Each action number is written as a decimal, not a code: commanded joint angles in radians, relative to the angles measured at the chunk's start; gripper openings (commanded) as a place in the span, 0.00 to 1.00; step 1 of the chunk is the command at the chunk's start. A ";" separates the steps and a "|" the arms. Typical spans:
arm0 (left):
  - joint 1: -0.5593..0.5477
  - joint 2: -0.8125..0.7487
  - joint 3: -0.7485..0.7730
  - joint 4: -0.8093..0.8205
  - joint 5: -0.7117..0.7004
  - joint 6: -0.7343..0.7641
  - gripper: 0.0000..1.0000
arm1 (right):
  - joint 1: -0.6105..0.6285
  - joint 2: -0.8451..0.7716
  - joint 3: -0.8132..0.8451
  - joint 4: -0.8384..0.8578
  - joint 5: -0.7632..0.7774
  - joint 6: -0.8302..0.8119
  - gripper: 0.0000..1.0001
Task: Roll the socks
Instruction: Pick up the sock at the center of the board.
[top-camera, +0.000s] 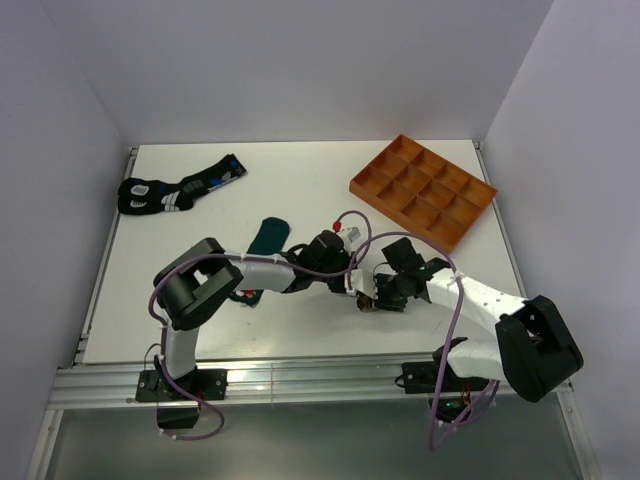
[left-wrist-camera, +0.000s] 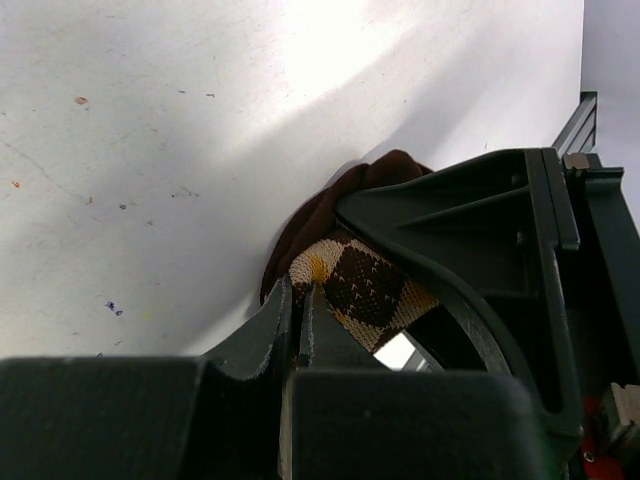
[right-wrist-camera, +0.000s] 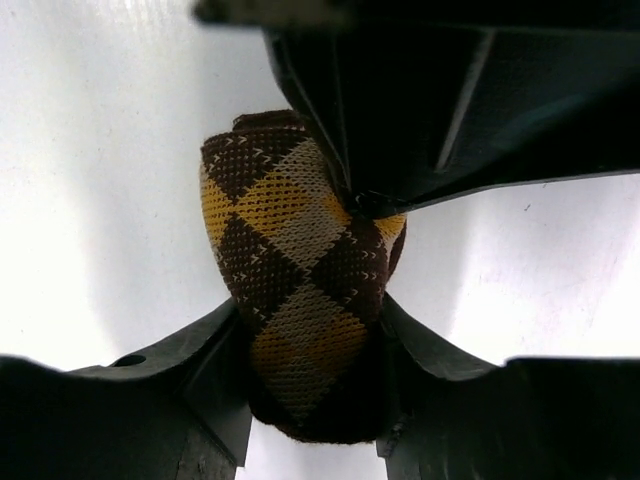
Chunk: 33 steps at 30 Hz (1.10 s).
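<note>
The knitted brown-and-yellow checkered sock (right-wrist-camera: 300, 300), rolled into a plump bundle on the white desk (top-camera: 300, 185), is gripped by the right tool (right-wrist-camera: 312, 345). The clenched left tool (left-wrist-camera: 298, 300) pinches its edge. A teal sock (top-camera: 266, 238) lies at 9 o'clock, partly under the left arm (top-camera: 255, 270), and a compartmented orange tray (top-camera: 423, 190) at 1 o'clock.

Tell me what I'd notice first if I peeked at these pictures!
A rolled-up checkered sock, brown and yellow, sits in the middle, hugged by the right gripper while the left gripper pinches its edge. Behind them lie an orange tray far right, a teal sock near the middle, and dark socks far left.
</note>
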 joint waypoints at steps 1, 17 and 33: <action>-0.003 0.043 0.008 -0.125 0.045 0.014 0.00 | 0.012 0.058 0.015 0.023 0.036 0.031 0.39; 0.074 -0.142 -0.005 -0.135 -0.001 -0.030 0.12 | 0.005 0.064 0.127 -0.042 0.004 0.166 0.00; 0.180 -0.409 -0.061 -0.131 -0.073 -0.032 0.25 | -0.059 0.084 0.294 -0.071 0.013 0.343 0.00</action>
